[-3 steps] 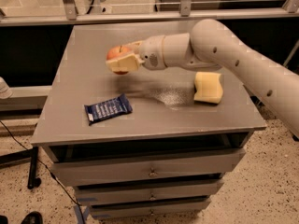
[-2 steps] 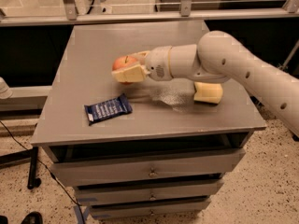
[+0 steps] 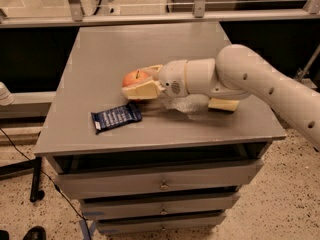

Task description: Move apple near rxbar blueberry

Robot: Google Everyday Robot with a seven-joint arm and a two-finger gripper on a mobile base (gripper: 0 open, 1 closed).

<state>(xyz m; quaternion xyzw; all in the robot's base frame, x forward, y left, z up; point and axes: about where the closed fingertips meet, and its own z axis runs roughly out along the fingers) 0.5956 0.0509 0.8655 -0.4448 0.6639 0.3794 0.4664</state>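
The apple [image 3: 135,77] is small, round and red-orange, between the cream fingers of my gripper [image 3: 139,82] just above the grey table top [image 3: 150,44], left of centre. The gripper is opening around the apple, and the white arm reaches in from the right. The rxbar blueberry [image 3: 116,117], a flat dark navy wrapper with white lettering, lies flat on the table just below and to the left of the apple, a short gap away.
A pale yellow sponge [image 3: 223,104] lies on the table right of centre, mostly hidden behind the arm. A patch of light shows on the table top beneath the wrist. The table is a drawer cabinet [image 3: 160,184]; a rail and glass run along the back.
The gripper has carried the apple down and toward the front of the table, closer to the blue bar. The arm now covers most of the sponge.
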